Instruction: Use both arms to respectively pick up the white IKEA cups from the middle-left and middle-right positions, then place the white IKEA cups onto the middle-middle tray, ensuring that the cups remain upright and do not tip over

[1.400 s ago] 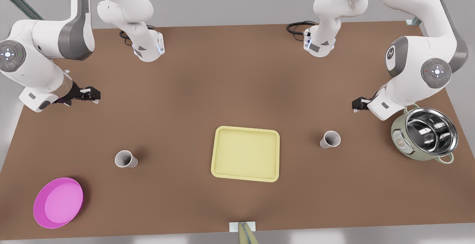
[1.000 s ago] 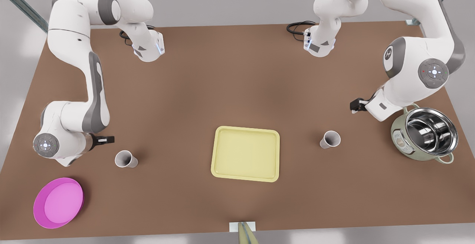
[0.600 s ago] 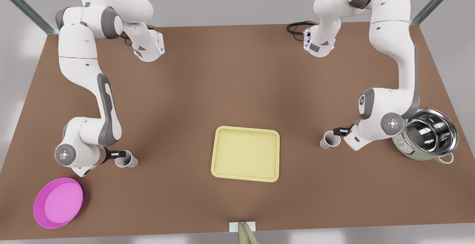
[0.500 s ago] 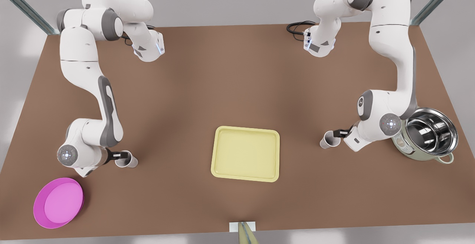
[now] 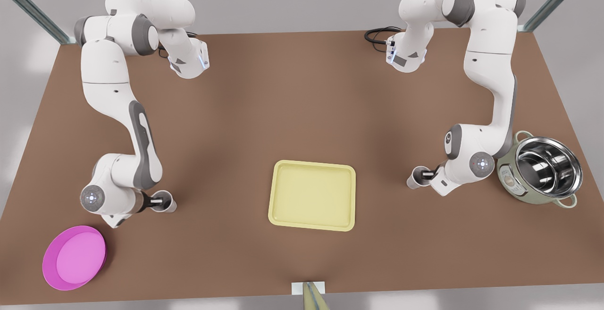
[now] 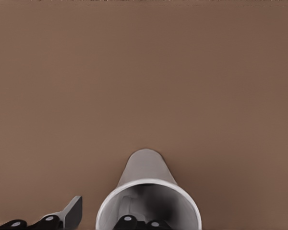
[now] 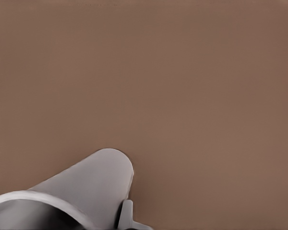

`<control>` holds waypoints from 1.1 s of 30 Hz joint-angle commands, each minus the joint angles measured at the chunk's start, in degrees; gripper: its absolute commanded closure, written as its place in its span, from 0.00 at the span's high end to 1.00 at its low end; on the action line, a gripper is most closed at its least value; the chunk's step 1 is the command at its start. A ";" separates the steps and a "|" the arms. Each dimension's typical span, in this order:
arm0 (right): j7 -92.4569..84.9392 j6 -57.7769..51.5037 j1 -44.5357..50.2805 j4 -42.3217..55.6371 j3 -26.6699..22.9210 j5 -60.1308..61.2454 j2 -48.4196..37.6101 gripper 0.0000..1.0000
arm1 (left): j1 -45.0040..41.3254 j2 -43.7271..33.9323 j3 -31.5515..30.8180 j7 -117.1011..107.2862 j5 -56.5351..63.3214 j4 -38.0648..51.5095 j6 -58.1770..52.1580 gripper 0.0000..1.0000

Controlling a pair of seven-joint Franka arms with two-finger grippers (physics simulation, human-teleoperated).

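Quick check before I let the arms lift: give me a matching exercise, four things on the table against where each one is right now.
Things:
1. tray
2. pink dish
3. steel-lined pot
4. cup on the front view's left

Places:
A. near corner on the front view's left
B. middle of the table
C. at a gripper's fingertips, rim straddled
D. behind an arm's wrist, on the front view's right

Pairs: 1-B, 2-A, 3-D, 4-C
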 commanded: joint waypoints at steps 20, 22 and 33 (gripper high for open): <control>17.38 1.36 25.79 16.03 1.66 18.09 7.13 0.21 | -20.08 17.79 -7.62 -57.58 -2.64 31.66 -6.99 0.21; 20.28 1.36 28.16 18.32 1.22 18.09 9.24 0.21 | -20.17 19.28 -7.71 -57.93 -2.55 31.57 -5.05 0.21; 22.04 2.15 31.68 20.52 -0.71 17.74 13.99 1.00 | -19.37 19.02 -8.50 -57.76 -2.20 31.22 -4.88 1.00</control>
